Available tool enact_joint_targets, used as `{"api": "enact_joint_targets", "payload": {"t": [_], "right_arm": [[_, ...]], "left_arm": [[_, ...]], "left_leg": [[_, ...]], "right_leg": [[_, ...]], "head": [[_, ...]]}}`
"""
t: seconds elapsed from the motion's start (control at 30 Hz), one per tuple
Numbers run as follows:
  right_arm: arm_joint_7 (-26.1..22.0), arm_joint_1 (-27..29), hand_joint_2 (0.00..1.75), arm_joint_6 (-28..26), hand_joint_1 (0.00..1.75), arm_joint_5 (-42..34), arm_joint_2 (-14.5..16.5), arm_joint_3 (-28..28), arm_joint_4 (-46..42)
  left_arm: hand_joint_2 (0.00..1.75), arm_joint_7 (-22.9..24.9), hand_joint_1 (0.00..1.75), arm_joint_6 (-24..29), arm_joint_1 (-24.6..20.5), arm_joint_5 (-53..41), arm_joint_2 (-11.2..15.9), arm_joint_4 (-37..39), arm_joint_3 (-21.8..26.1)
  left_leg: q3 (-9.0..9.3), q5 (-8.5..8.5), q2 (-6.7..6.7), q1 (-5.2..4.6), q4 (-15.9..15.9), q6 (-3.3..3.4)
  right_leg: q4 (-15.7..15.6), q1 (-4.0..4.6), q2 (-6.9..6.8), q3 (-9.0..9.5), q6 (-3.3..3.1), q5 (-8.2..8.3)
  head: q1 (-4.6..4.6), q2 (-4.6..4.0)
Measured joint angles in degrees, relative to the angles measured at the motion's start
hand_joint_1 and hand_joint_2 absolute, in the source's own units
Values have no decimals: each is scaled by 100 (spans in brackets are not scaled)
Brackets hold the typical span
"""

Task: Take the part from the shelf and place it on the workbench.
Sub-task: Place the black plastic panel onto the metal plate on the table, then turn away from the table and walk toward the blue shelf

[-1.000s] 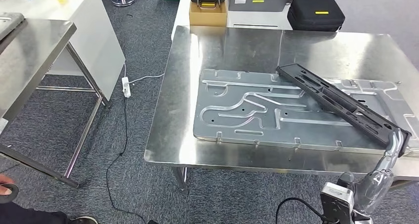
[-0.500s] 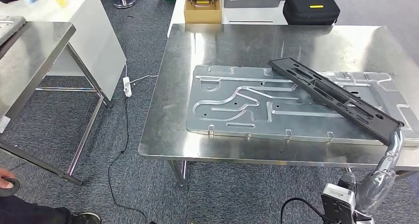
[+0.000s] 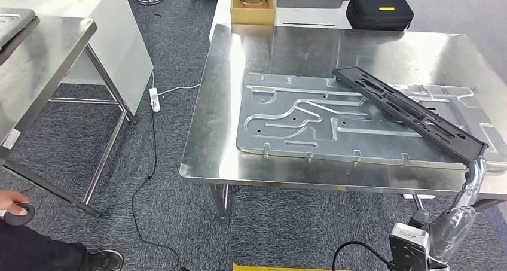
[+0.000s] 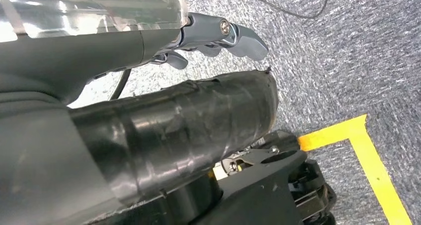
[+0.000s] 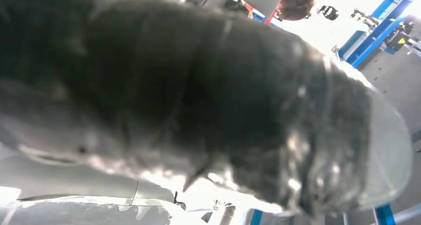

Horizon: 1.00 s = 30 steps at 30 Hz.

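Right hand point(image 3: 476, 170) by part point(image 3: 412, 114) (near end), at workbench point(image 3: 287, 49).

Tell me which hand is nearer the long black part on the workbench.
Right. The right hand is by the near end of the long black part at the workbench edge. The left hand hangs over the carpet floor, away from it.

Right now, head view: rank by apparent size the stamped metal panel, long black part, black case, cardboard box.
1. Stamped metal panel, largest.
2. Long black part, resting on the metal panel.
3. Black case.
4. Cardboard box, cut off by the frame edge and far away, so its rank is unsure.
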Motion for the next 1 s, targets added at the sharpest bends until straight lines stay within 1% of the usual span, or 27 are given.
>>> {"api": "enact_joint_targets", "payload": {"t": [0.03, 0.07, 0.1, 0.13, 0.2, 0.23, 0.27, 0.3, 0.33, 0.37, 0.4, 0.43, 0.47, 0.53, 0.57, 0.6, 0.63, 0.7, 0.73, 0.77, 0.8, 0.83, 0.87, 0.9, 0.93, 0.97, 1.0], "right_arm": [[1, -1, 0, -1, 0, -1, 0, 0, -1], [1, -2, 0, -1, 0, -2, 0, 0, -5], [2, -2, 0, 1, 0, -3, 0, 0, -8], [2, 0, 0, 3, 0, -6, 0, 0, -11], [2, -2, 0, 12, 0, -14, 0, 0, -14], [2, -5, 0, 16, 0, -19, 0, 0, -15], [2, -8, 0, 21, 0, -21, 0, 0, -15], [2, -9, 0, 23, 0, -23, 0, 0, -16], [2, -9, 0, 25, 0, -25, 0, 0, -16], [2, -8, 0, 25, 0, -26, 0, 0, -16], [2, -7, 0, 25, 0, -29, 0, 0, -16], [2, -7, 0, 25, 0, -32, 0, 0, -16], [2, -7, 0, 25, 0, -35, 0, 0, -16], [2, -7, 0, 23, 0, -38, 0, 0, -17], [1, -8, 0, 22, 0, -38, 0, 0, -17], [-1, -10, 0, 22, 0, -37, 0, 0, -18], [-2, -10, 0, 21, 0, -36, 0, 0, -19], [-4, -9, 0, 21, 0, -28, 0, -1, -18], [-5, -5, 0, 21, 0, -23, -1, -2, -17], [-5, -3, 0, 21, 0, -18, -1, -3, -17], [-5, 1, 0, 21, 0, -14, -2, -6, -16], [-5, 4, 0, 21, 0, -14, -2, -8, -15], [-5, 7, 0, 21, 0, -13, -2, -10, -14], [-4, 10, 0, 21, 0, -13, -2, -11, -13], [-4, 12, 0, 21, 0, -13, -2, -12, -11], [-4, 13, 0, 21, 0, -13, -2, -13, -11], [-4, 12, 0, 21, 0, -13, -3, -15, -11]], "left_arm": [[0, 2, 0, 2, -3, -1, -3, 0, 0], [0, 3, 0, 4, -6, -3, -7, 0, 0], [0, 3, 0, 6, -8, -4, -9, 0, 0], [0, 2, 0, 7, -11, -5, -9, 0, 0], [0, 1, 0, 8, -11, -5, -8, 0, 0], [0, 1, 0, 8, -11, -5, -8, 0, -1], [0, 2, 0, 8, -11, -6, -7, 0, -1], [0, 2, 0, 8, -11, -7, -7, 0, -2], [0, 3, 0, 7, -10, -7, -7, 0, -1], [0, 3, 0, 7, -8, -8, -7, 0, -1], [0, 3, 0, 7, -7, -8, -7, 0, 0], [0, 3, 0, 7, -6, -8, -7, 0, 0], [0, 4, 0, 7, -6, -8, -7, 0, 0], [0, 5, 0, 7, -17, -9, -6, 0, -1], [0, 4, 0, 8, -25, -10, -5, -1, -1], [0, 4, 0, 8, -30, -12, -5, -1, -2], [0, 5, 0, 8, -32, -12, -4, -1, -2], [0, 10, 0, 7, -22, -12, -5, -1, -1], [0, 12, 0, 7, -22, -12, -7, -1, 0], [0, 14, 0, 7, -25, -12, -9, 0, 1], [0, 14, 0, 7, -30, -12, -11, 0, 1], [0, 14, 0, 6, -33, -12, -11, 0, 1], [0, 14, 0, 5, -32, -12, -10, 0, 1], [0, 15, 0, 5, -28, -12, -10, 0, 1], [0, 15, 0, 4, -25, -12, -10, 0, 1], [0, 15, 0, 3, -23, -12, -10, 0, 1], [0, 15, 0, 1, -22, -12, -10, 0, 1]], "left_leg": [[-22, 3, -2, -11, 33, -18], [-44, 11, -4, -21, 55, -44], [-64, 25, -5, -29, 67, -77], [-80, 45, -5, -36, 69, -116], [-112, 43, -12, -35, 84, -181], [-157, -52, -18, -33, 173, -211], [-241, -226, -24, -25, 370, -239], [-351, -451, -28, -8, 652, -265], [-480, -685, -28, 3, 1021, -289], [-582, -856, -28, 14, 1356, -309], [-608, -927, -28, 18, 1543, -320], [-535, -904, -28, 20, 1538, -324], [-339, -781, -27, 20, 1287, -317], [196, -519, -29, 10, 455, -273], [373, -441, -29, -3, 143, -243], [458, -410, -30, -19, -32, -213], [454, -403, -30, -36, -70, -183], [421, -308, -20, -35, -102, -110], [398, -251, -10, -26, -128, -66], [368, -190, 1, -15, -153, -24], [325, -138, 12, -8, -162, 5], [266, -99, 15, -10, -155, 24], [205, -62, 17, -13, -139, 29], [141, -30, 18, -16, -120, 24], [82, -3, 19, -17, -100, 16], [32, 17, 19, -16, -75, 4], [-11, 32, 18, -13, -48, -8]], "right_leg": [[-377, 13, 1, 209, -29, 121], [-634, 25, 2, 338, -61, 187], [-741, 41, 5, 373, -96, 200], [-744, 56, 8, 357, -128, 224], [-774, 35, 6, 317, -209, 290], [-796, 19, 0, 294, -254, 330], [-817, 4, -7, 260, -295, 375], [-821, 4, -14, 220, -320, 411], [-816, 7, -18, 166, -335, 445], [-806, 12, -20, 110, -336, 478], [-795, 15, -22, 55, -331, 509], [-780, 16, -22, 1, -323, 541], [-766, 15, -21, -41, -312, 569], [-739, 21, -18, -96, -274, 620], [-730, 26, -17, -110, -246, 644], [-727, 27, -18, -118, -212, 669], [-733, 24, -20, -120, -174, 698], [-740, 9, -18, -131, -94, 737], [-689, 3, -13, -160, -64, 671], [-536, 0, -7, -224, -40, 511], [-271, -9, -3, -321, -24, 270], [83, -8, -2, -441, -6, 0], [447, -9, -1, -546, 11, -216], [697, -12, -1, -589, 25, -323], [764, -15, -2, -535, 34, -321], [590, -20, -2, -362, 35, -220], [242, -27, -3, -100, 31, -77]], "head": [[0, 0], [-2, 0], [-2, 0], [-3, 0], [-3, 0], [-7, 0], [-11, 0], [-15, 0], [-18, 0], [-18, 0], [-17, 0], [-18, 0], [-18, 0], [-19, 0], [-17, 0], [-16, 0], [-15, 0], [-15, 0], [-12, 0], [-10, 0], [-9, 0], [-7, 0], [-8, 0], [-8, 0], [-8, 0], [-8, 0], [-8, 0]]}}
